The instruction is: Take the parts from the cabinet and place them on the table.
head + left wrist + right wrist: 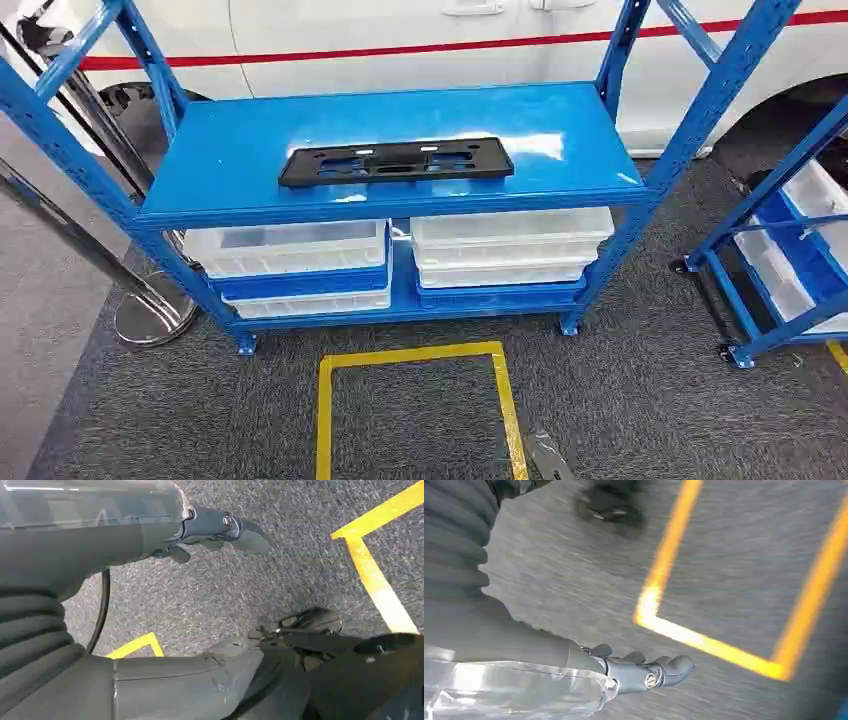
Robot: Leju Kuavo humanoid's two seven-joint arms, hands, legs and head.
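Note:
A flat black plastic part [396,161], long and with cut-outs, lies in the middle of the blue cabinet's top shelf [230,140] straight ahead in the head view. My left hand [210,530] hangs beside my body over the grey carpet, thumb stretched out, nothing in it. My right hand [644,670] also hangs low over the carpet near a yellow tape corner [649,615], fingers loosely extended and holding nothing. Both hands are far below and short of the shelf.
White and blue bins [290,250] [510,245] are stacked on the lower shelf. A second blue rack with bins [790,240] stands at right. A yellow taped square [415,355] marks the carpet before the cabinet. A steel post base [150,315] is at left, a white car [400,30] behind.

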